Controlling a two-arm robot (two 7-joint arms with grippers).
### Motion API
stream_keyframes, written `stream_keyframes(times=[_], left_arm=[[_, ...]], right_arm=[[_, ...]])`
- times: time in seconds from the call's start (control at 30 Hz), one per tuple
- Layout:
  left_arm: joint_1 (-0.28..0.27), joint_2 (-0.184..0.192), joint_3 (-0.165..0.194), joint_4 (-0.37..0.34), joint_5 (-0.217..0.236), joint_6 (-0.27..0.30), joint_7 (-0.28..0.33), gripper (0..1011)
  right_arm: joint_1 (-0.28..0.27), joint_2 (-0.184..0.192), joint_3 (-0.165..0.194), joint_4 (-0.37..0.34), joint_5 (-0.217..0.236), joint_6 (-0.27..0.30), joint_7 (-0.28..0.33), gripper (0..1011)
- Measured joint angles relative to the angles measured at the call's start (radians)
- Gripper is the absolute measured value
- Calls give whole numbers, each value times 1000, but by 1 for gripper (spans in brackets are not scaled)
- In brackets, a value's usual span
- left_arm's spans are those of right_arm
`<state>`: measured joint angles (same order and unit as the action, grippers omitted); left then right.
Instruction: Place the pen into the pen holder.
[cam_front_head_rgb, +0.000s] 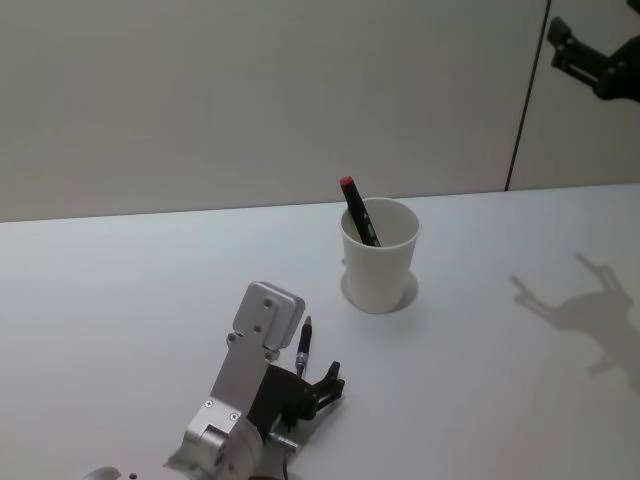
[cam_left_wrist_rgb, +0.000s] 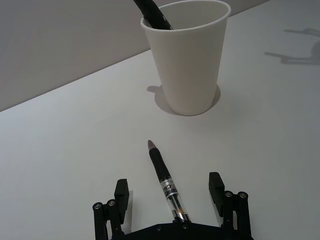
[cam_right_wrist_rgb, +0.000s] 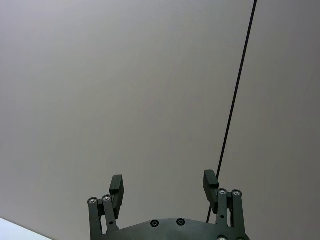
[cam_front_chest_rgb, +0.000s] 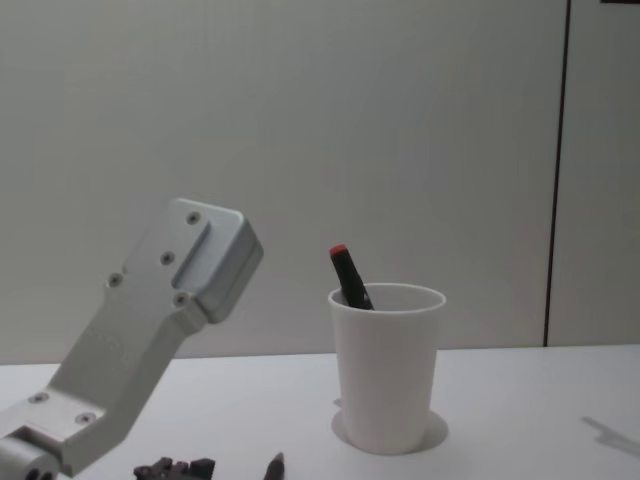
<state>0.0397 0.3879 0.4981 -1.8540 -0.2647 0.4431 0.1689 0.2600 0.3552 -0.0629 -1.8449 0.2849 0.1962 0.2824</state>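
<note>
The pen (cam_left_wrist_rgb: 165, 184) lies flat on the white tabletop (cam_front_head_rgb: 110, 300), outside the pen holder (cam_front_head_rgb: 380, 264) and nearer the robot than it. Its grey tip points toward the cup, and its clear rear section runs back under the body of the left claw (cam_left_wrist_rgb: 169, 184). That claw is low over the tabletop with its two black fingers (cam_left_wrist_rgb: 121, 191) spread wide, one on each side of the pen and clear of it, so it has hold of nothing. Whether the fingertips touch the tabletop cannot be told. In the head view the pen (cam_front_head_rgb: 303, 347) shows just beside the silver wrist housing of the left arm (cam_front_head_rgb: 262, 325), which reaches in from the lower left. In the chest view only the pen's tip (cam_front_chest_rgb: 275, 465) pokes up at the lower edge, left of the cup. The pen holder (cam_front_chest_rgb: 386, 370), a plain white paper cup with a rolled rim, stands upright near the middle of the tabletop, well apart from the pen. A black marker with a red end (cam_front_head_rgb: 356, 210) leans inside it against the rim on the robot's left, its red end above the rim. The right claw (cam_right_wrist_rgb: 163, 182) is held high in front of the pale wall (cam_front_head_rgb: 200, 100), far from the cup. Its fingers are also wide apart and grip nothing, and its shadow (cam_front_head_rgb: 575, 310) falls on the tabletop to the right of the cup.
</note>
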Motion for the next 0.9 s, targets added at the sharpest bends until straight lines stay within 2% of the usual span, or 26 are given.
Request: stream_keyframes(times=[0.9], left_arm=[[14,-29,-18,-1,-19,17,2,1001]], right_arm=[[0,0,0,0,0,0,0,1002]])
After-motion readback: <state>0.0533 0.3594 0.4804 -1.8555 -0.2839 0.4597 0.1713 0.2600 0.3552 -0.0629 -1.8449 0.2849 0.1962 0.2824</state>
